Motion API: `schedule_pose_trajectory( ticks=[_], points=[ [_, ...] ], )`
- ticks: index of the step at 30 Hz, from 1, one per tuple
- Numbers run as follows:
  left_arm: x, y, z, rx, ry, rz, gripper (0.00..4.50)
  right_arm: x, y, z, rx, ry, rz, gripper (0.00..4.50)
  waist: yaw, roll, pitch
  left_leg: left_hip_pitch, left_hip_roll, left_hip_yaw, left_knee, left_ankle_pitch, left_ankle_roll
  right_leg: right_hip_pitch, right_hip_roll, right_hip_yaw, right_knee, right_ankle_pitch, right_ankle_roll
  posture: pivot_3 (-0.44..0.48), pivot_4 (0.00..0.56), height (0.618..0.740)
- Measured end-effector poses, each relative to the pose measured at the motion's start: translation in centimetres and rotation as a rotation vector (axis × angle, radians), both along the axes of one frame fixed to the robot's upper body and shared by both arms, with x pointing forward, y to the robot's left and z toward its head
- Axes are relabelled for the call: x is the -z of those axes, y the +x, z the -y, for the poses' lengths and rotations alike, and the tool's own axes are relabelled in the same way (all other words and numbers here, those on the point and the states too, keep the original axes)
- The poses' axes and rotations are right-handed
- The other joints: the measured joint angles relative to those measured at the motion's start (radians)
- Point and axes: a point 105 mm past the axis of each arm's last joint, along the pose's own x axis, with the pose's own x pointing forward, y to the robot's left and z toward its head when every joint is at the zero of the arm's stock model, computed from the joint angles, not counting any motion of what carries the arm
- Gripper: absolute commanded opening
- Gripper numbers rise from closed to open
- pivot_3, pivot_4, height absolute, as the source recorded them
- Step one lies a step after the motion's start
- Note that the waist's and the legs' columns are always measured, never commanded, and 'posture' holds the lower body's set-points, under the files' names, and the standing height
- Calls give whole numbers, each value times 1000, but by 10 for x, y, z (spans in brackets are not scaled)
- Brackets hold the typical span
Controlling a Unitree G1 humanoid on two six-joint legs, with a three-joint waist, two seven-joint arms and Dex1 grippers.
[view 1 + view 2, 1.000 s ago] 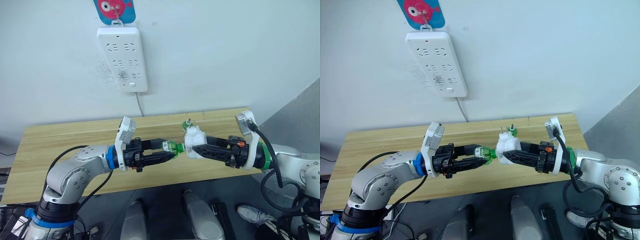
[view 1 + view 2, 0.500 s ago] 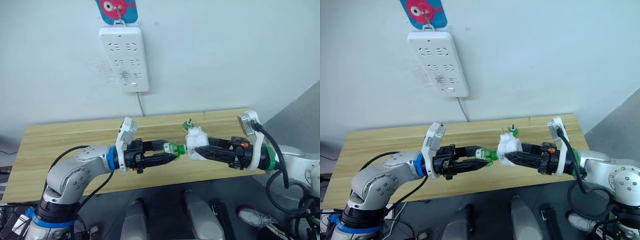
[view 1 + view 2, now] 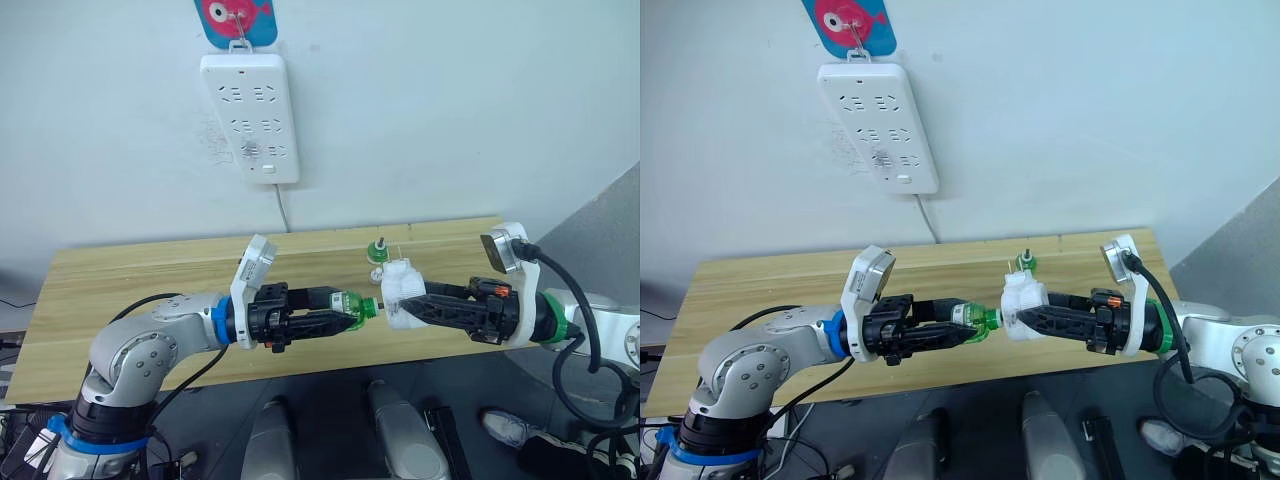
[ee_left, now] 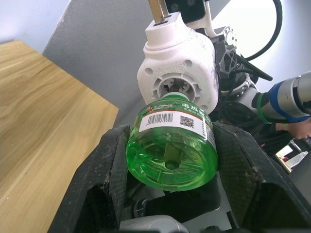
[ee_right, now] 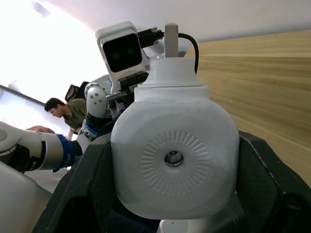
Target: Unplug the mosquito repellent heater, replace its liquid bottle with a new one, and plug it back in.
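Heater (image 3: 403,284) is unplugged, held mid-air over the counter's (image 3: 130,290) near edge; strip (image 3: 250,115) on the wall is empty. Bottle swap in progress, replug left. Left claw (image 3: 340,311) clamped on green bottle (image 3: 352,303), neck at heater's socket. Right claw (image 3: 405,307) clamped on heater. Second bottle (image 3: 377,250) stands on counter behind

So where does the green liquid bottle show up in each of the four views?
Left eye view: green bottle near centre, between the left gripper fingers, neck toward the white heater.
Right eye view: just left of the heater, below centre.
Left wrist view: large, its base facing the camera.
Right wrist view: I cannot make it out behind the heater.
Shared landmark: the heater.
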Motion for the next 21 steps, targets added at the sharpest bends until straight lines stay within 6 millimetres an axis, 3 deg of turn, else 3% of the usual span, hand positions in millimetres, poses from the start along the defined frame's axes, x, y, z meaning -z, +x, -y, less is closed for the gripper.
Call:
schedule_pose_trajectory(
  ticks=[21],
  points=[
    [0,7,6,-42,-7,86,2336,-6,1,1,33,-7,30,2970,1,0,0,0,0,0,0,0,0,0,0,0,0,0,0,-203,283,740]
  ],
)
